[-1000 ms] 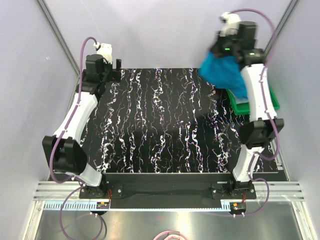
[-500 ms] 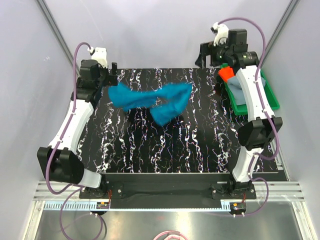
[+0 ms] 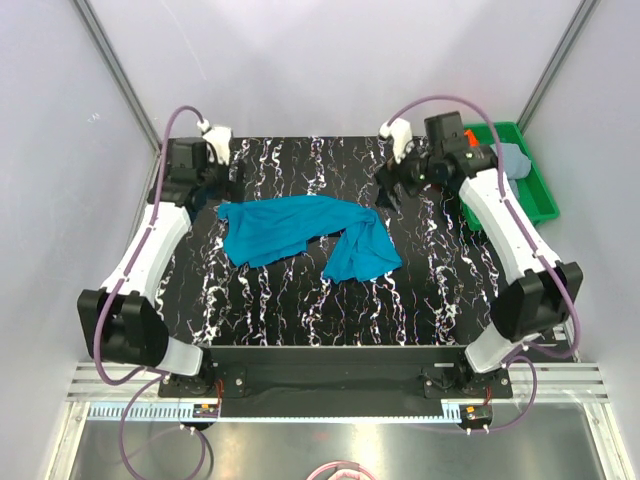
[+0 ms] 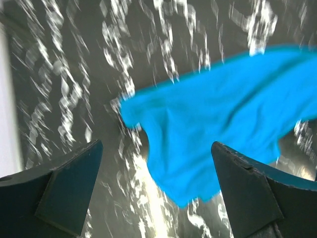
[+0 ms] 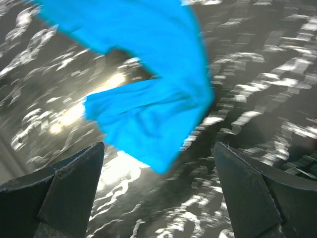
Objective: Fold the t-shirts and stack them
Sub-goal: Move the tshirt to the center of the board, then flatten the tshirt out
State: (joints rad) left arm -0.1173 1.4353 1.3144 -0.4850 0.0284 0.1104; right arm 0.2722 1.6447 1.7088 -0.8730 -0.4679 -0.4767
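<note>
Top external: teal t-shirt (image 3: pixel 285 228), rumpled.

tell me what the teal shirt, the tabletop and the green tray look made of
The teal t-shirt: soft matte cloth, judging by its limp folds. The table top: hard, glossy black with white marble-like veins and glare in the wrist views; possibly laminate. The green tray: likely moulded plastic, with uniform colour and a rigid rim.

Teal t-shirt (image 4: pixel 213 124) blurry, edge-cropped, wrist cams
</note>
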